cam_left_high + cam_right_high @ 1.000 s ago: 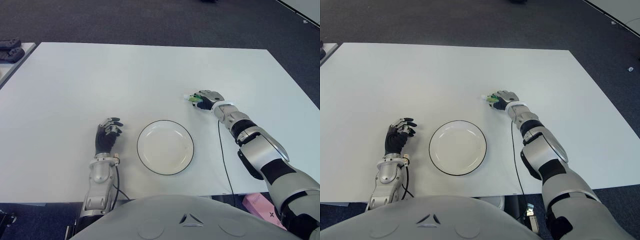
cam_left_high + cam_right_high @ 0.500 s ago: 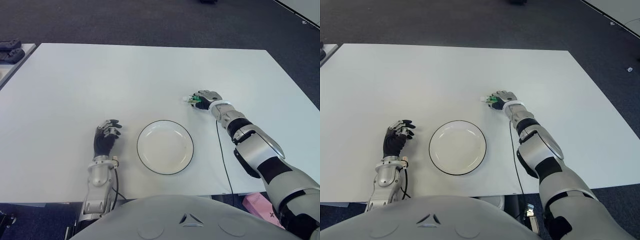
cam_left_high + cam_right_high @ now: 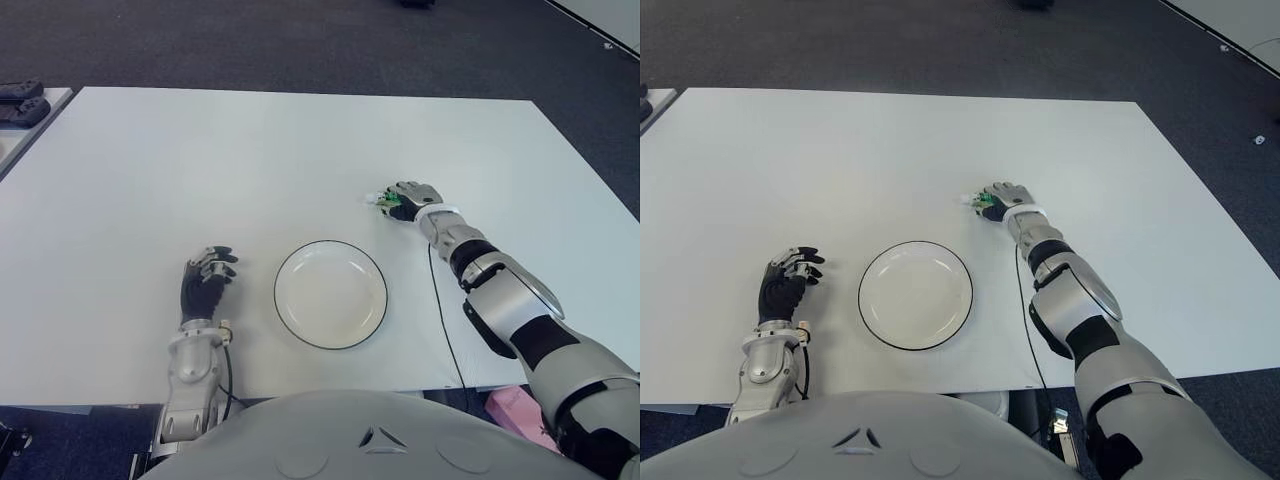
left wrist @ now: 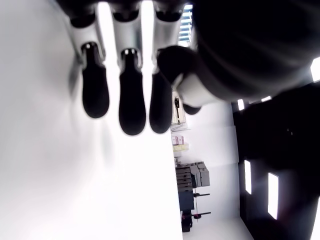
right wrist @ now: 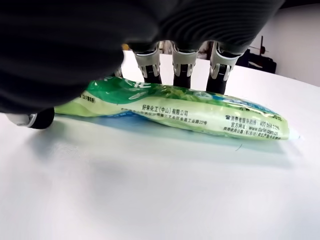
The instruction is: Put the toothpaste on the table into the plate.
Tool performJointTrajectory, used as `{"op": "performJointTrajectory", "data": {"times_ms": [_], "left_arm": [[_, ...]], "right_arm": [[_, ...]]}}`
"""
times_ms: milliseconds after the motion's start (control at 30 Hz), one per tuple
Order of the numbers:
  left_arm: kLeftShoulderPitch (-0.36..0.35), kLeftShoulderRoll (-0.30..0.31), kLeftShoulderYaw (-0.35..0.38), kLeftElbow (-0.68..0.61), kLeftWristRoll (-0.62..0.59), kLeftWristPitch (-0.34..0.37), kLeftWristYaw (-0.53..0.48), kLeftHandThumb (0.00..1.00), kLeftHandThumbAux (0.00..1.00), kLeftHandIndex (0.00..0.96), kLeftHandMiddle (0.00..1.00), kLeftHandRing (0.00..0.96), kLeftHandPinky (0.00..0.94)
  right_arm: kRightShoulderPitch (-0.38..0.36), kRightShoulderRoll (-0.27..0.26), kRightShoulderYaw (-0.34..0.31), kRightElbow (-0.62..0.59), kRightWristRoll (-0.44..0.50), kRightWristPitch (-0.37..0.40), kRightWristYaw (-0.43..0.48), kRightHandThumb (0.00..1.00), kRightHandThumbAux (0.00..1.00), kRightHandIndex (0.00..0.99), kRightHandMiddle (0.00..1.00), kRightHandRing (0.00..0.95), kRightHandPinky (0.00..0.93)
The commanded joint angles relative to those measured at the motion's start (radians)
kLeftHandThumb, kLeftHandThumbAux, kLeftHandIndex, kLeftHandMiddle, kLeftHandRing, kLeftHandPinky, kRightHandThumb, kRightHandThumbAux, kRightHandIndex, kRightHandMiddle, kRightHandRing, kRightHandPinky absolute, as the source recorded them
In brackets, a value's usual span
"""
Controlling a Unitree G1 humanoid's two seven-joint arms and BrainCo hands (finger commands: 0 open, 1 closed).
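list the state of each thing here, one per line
toothpaste: lying flat on the table, right hand's fingers behind it
plate: empty, upright on the table
right hand: over the toothpaste, fingers not closed on it
left hand: left of the plate, fingers loosely curled, holding nothing
table: bearing plate and toothpaste

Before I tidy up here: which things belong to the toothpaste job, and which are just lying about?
Job:
- toothpaste, lying on the table
- plate
- right hand, fingers over the toothpaste
- left hand, left of the plate

Lying about:
- dark gadgets on the neighbouring table
- pink box on the floor
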Motion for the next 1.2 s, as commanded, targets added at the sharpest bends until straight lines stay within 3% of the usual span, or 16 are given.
{"op": "performJointTrajectory", "data": {"times_ms": [33, 167, 367, 467, 533, 667, 733, 933, 1100, 1200], "left_arm": [[0.014, -0.003, 0.008, -0.016, 0.005, 0.028, 0.004, 0.833, 0.681, 0.41, 0.48, 0.585, 0.568], [0.018, -0.002, 0.01, -0.021, 0.004, 0.024, 0.002, 0.834, 0.681, 0.414, 0.478, 0.588, 0.575], [0.017, -0.001, 0.008, -0.026, 0.003, 0.029, -0.003, 0.836, 0.68, 0.417, 0.477, 0.59, 0.578], [0.014, 0.0, 0.006, -0.03, 0.003, 0.04, -0.006, 0.836, 0.68, 0.418, 0.477, 0.59, 0.578], [0.013, 0.0, 0.005, -0.032, 0.003, 0.045, -0.006, 0.836, 0.68, 0.418, 0.477, 0.591, 0.577], [0.01, 0.0, 0.004, -0.034, 0.0, 0.049, -0.008, 0.837, 0.68, 0.419, 0.477, 0.591, 0.578], [0.009, 0.0, 0.005, -0.033, 0.0, 0.048, -0.006, 0.837, 0.68, 0.421, 0.476, 0.591, 0.578], [0.006, 0.001, 0.005, -0.028, 0.004, 0.042, -0.003, 0.837, 0.679, 0.424, 0.475, 0.59, 0.575], [0.005, 0.005, 0.006, -0.025, 0.001, 0.04, -0.008, 0.836, 0.679, 0.422, 0.475, 0.59, 0.575], [0.005, 0.007, 0.007, -0.024, 0.0, 0.039, -0.01, 0.836, 0.68, 0.421, 0.476, 0.59, 0.576]], "right_arm": [[0.077, 0.029, -0.009, 0.033, 0.017, -0.004, 0.027, 0.544, 0.181, 0.0, 0.0, 0.0, 0.0], [0.097, 0.03, -0.033, 0.033, 0.039, -0.007, -0.004, 0.541, 0.26, 0.0, 0.0, 0.0, 0.0], [0.127, 0.019, -0.053, 0.039, 0.056, -0.019, -0.045, 0.55, 0.388, 0.001, 0.025, 0.037, 0.101], [0.136, 0.02, -0.058, 0.038, 0.06, -0.033, -0.067, 0.573, 0.44, 0.061, 0.14, 0.152, 0.181], [0.139, 0.02, -0.061, 0.037, 0.062, -0.041, -0.077, 0.599, 0.474, 0.162, 0.232, 0.247, 0.267], [0.152, 0.026, -0.067, 0.035, 0.065, -0.063, -0.104, 0.648, 0.498, 0.321, 0.327, 0.342, 0.372], [0.155, 0.027, -0.071, 0.034, 0.068, -0.074, -0.109, 0.689, 0.618, 0.385, 0.371, 0.378, 0.408], [0.159, 0.025, -0.071, 0.035, 0.07, -0.094, -0.109, 0.72, 0.692, 0.429, 0.444, 0.431, 0.454], [0.165, 0.024, -0.067, 0.036, 0.068, -0.096, -0.11, 0.822, 0.681, 0.403, 0.503, 0.661, 0.679], [0.166, 0.024, -0.066, 0.037, 0.067, -0.093, -0.11, 0.836, 0.681, 0.391, 0.535, 0.736, 0.751]]}}
